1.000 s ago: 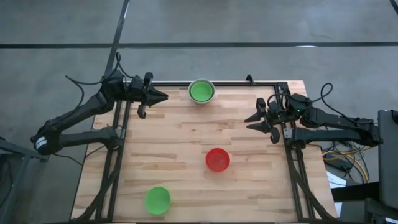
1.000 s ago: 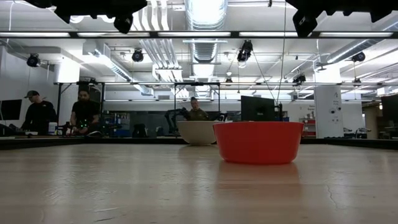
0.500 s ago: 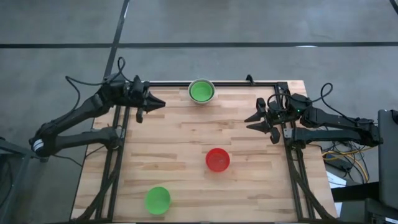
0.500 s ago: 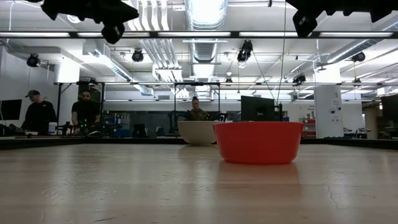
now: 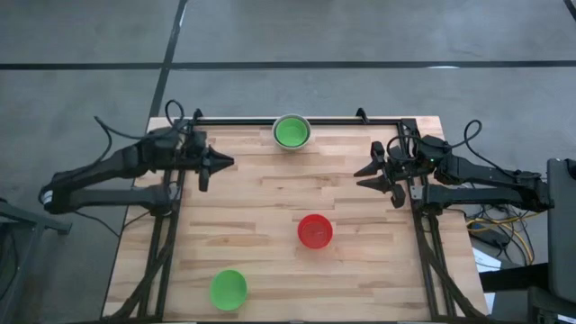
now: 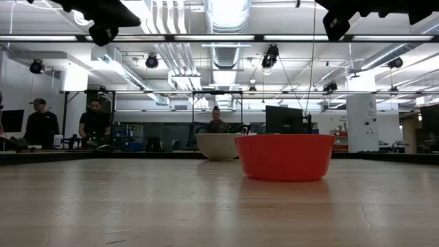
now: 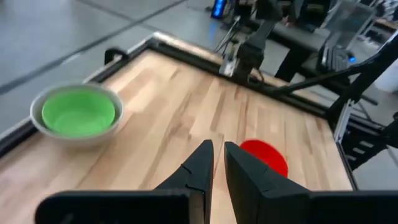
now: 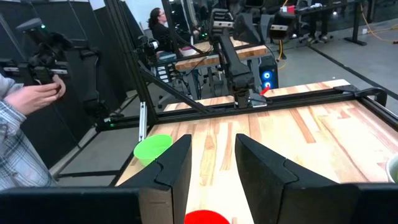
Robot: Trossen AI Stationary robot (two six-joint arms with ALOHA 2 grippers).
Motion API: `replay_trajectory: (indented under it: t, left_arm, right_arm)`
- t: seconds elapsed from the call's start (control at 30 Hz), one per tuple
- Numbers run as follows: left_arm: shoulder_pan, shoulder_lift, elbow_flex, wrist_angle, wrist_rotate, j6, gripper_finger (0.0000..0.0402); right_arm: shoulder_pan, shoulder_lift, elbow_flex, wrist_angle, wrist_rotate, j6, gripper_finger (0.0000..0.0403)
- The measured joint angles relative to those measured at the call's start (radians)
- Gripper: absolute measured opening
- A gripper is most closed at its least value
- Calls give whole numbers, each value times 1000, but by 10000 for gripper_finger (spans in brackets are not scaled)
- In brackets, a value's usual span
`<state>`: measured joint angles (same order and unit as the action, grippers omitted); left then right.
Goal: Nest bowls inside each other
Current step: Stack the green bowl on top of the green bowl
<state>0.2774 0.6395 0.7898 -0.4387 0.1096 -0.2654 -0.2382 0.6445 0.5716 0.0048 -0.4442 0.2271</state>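
Three bowl positions are observed on the tabletop [image 5: 270, 193]: a green bowl nested in a white bowl [image 5: 292, 131] at the far edge, a red bowl [image 5: 315, 230] mid-table, and a green bowl [image 5: 228, 289] near the front. The left end effector [image 5: 225, 163] is held empty over the left edge, fingers nearly pressed together. The right end effector [image 5: 362, 176] is held empty at the right edge, fingers spread.

One pale wooden plank table [image 5: 270, 216] carries three separate bowl spots: one small round red plastic-looking bowl [image 5: 315, 231], one bright green round bowl standing alone [image 5: 228, 290], and one white round bowl [image 5: 305, 140] with one more green bowl nested inside it [image 5: 291, 131]. That makes four bowls showing: two green, one red, one white.
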Motion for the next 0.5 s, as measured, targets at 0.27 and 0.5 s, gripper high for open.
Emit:
replay_trajectory:
  t: [0.27,0.5]
  left_arm:
    - [-141,26,134,-284,-131,-80,44]
    - [-202,45,195,-431,-127,-162,44]
  right_arm:
    - [0,0,0,0,0,-1,121]
    - [0,1,0,0,0,0,121]
